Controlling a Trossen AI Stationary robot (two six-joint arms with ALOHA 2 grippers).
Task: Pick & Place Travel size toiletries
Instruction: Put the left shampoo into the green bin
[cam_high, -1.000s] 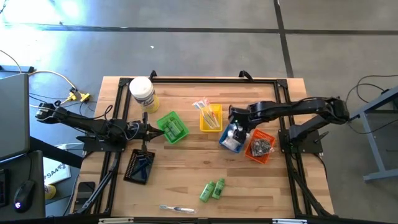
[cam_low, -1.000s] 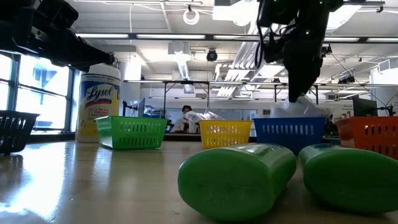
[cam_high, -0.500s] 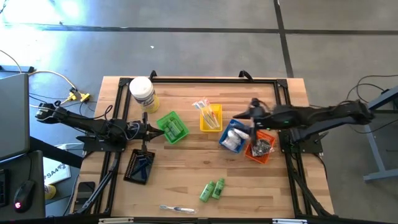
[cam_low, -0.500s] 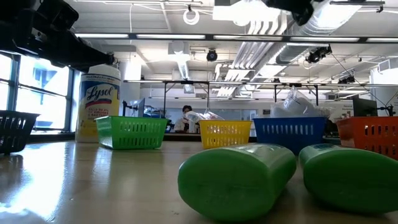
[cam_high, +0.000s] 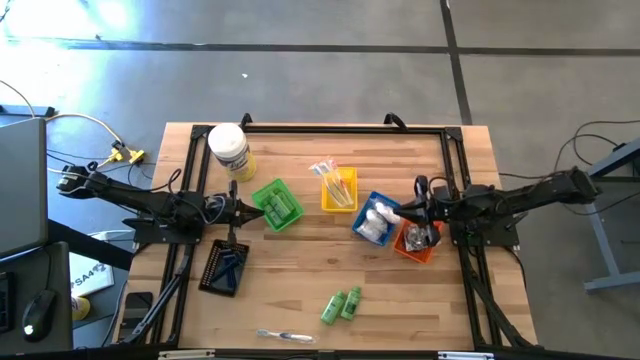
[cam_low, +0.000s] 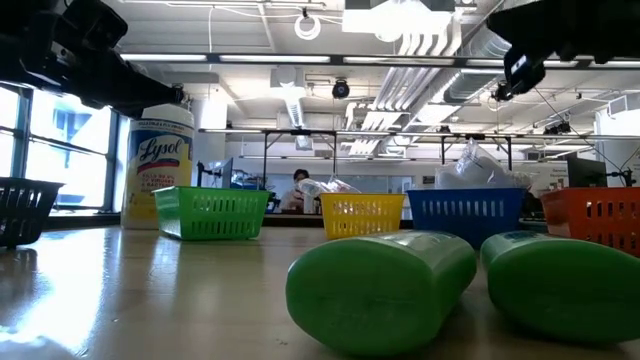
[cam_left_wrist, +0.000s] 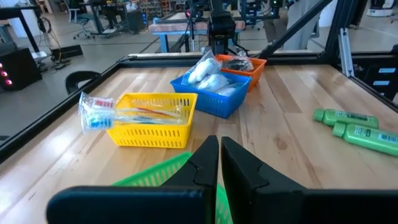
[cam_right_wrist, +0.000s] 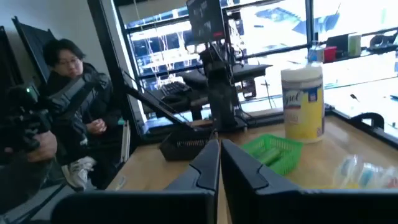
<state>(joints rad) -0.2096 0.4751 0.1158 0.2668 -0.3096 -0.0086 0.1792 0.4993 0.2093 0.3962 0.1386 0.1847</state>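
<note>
two green tubes (cam_high: 341, 305) well apart from right gripper (cam_high: 418, 209), pressed together over orange tray (cam_high: 417, 250), left gripper (cam_high: 243, 207) pressed together

We've got bare wood mid-table; trays (cam_high: 277, 204) crowd the far band, green tubes (cam_high: 341, 304) and a wrapped toothbrush (cam_high: 284, 336) sit near.

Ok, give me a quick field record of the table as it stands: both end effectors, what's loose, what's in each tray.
left end effector: shut, empty, beside the green tray
right end effector: shut, empty, over the seam between blue tray and orange tray
loose on table: two green tubes, one clear-wrapped item near the front edge
yellow tray: clear-wrapped toothbrushes
blue tray: white packets
orange tray: dark sachets
black tray: blue items
white jar: upright, back left corner
</note>
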